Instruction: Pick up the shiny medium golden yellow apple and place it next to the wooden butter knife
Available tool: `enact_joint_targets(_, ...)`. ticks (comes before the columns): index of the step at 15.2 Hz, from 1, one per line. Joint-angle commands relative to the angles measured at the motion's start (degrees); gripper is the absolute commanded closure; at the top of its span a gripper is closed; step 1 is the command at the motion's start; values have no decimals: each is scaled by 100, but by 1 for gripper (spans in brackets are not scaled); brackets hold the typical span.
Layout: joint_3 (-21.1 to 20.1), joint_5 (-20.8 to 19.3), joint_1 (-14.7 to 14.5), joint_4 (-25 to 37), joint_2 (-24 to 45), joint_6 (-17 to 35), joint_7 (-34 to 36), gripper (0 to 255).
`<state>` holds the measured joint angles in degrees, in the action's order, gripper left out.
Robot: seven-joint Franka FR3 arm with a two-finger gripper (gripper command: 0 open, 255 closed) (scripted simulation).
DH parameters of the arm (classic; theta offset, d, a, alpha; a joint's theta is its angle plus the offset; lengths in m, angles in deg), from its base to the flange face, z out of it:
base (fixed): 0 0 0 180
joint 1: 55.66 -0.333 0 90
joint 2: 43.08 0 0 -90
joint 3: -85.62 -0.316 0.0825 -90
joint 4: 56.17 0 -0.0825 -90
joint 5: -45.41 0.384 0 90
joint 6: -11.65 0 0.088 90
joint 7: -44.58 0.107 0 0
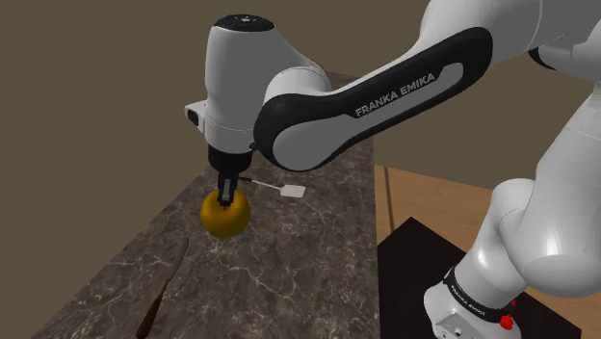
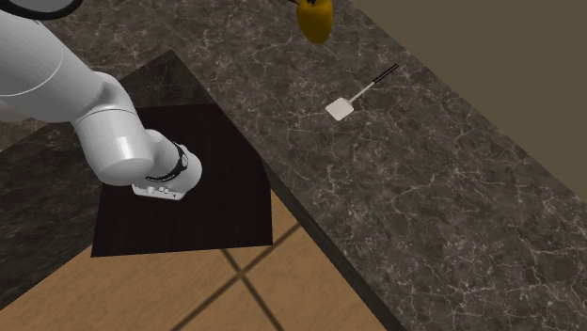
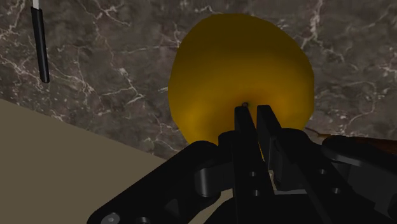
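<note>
The golden yellow apple [image 1: 226, 218] hangs just above the dark marble counter [image 1: 289, 279], and my gripper [image 1: 227, 196] comes down on it from above. In the wrist view the two black fingers [image 3: 244, 127] stand almost together at the apple's [image 3: 242, 63] top, shut on its stem. The second exterior view shows the apple [image 2: 315, 21] at its top edge. The wooden butter knife [image 1: 166, 284], long and brown, lies on the counter toward the shoulder view's lower left, a short way from the apple.
A white spatula with a thin black handle [image 1: 281, 189] [image 2: 359, 94] lies on the counter just behind the apple. The counter's edge drops to a wooden floor [image 2: 273, 291] beside my dark stand [image 2: 188, 188]. A tan wall [image 1: 96, 87] backs the counter.
</note>
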<state>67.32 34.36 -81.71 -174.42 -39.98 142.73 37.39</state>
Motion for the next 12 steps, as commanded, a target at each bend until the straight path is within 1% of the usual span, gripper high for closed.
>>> enact_joint_targets(1,5,-49,-1,-81,62,141,44,255)
enact_joint_targets(2,8,-85,-2,-133,109,234,78,255)
enact_joint_targets(10,9,-85,-3,-133,109,234,78,255)
enact_joint_targets(11,9,-85,-2,-133,109,234,77,0)
enact_joint_targets(12,9,-85,-2,-133,109,234,77,0)
